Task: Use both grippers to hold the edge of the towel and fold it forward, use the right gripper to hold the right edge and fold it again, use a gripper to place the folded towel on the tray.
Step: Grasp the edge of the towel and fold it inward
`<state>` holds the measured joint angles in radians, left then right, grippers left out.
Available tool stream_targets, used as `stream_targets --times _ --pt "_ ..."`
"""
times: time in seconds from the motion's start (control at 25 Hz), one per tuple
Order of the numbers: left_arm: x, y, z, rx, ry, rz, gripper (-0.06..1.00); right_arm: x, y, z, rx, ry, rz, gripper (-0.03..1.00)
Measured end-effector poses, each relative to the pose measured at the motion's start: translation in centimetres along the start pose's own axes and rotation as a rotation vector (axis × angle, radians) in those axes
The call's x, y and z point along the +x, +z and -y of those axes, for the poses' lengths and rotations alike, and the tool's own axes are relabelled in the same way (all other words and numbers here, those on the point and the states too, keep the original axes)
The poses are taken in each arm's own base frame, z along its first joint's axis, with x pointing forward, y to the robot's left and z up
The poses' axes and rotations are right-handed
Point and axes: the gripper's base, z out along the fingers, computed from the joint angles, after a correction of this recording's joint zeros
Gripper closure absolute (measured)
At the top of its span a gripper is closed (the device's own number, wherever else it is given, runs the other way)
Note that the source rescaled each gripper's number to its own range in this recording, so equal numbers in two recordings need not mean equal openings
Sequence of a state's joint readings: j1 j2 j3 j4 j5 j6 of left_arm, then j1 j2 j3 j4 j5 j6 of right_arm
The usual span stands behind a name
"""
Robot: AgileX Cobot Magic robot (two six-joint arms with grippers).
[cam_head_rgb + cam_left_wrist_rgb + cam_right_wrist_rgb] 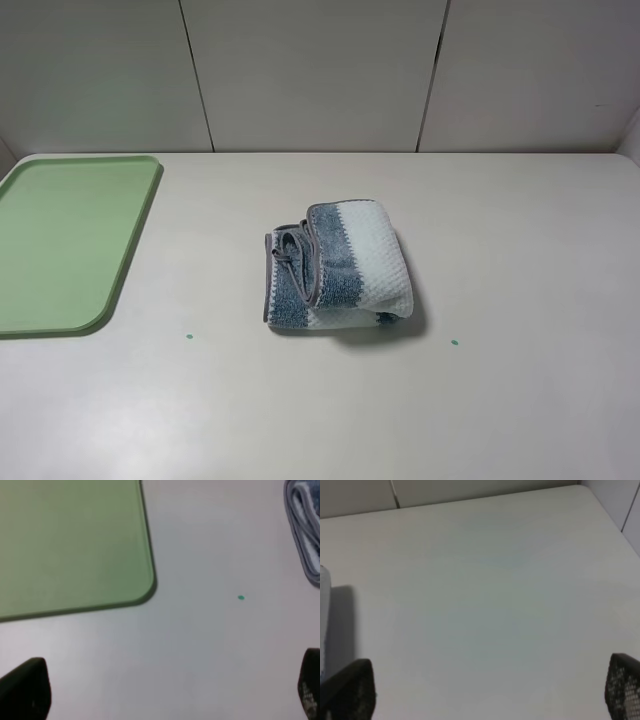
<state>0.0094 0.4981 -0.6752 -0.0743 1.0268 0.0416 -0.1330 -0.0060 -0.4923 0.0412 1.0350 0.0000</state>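
The towel (338,267) lies folded into a small bundle in the middle of the table, blue and white stripes up, grey hem (312,262) curling over its left part. A slice of it shows in the left wrist view (305,530) and a sliver in the right wrist view (323,620). The pale-green tray (70,240) sits at the far left, empty; its corner shows in the left wrist view (75,545). Neither arm appears in the exterior high view. My left gripper (170,692) is open over bare table between tray and towel. My right gripper (490,687) is open over bare table right of the towel.
The white table (520,230) carries two small green dots (188,336) (454,342) near the front. A white panelled wall (320,70) stands behind the table's back edge.
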Motion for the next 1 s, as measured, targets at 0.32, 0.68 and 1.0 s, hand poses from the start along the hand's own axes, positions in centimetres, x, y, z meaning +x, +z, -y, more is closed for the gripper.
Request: stream_targets --times 0.32,0.68,1.0 --pt "-5.0 4.3 0.7 0.113 -0.073 -0.059 -0.05 0.0 0.0 0.0 0.0 0.0 0.0 -0.03" --pt "-9.1 11.0 2.1 0.275 -0.116 -0.181 -0.05 0.0 0.0 0.0 0.0 0.0 0.0 -0.03" --pt "-11.1 16.5 7.6 0.345 -0.089 -0.214 -0.05 0.0 0.0 0.0 0.0 0.0 0.0 -0.03"
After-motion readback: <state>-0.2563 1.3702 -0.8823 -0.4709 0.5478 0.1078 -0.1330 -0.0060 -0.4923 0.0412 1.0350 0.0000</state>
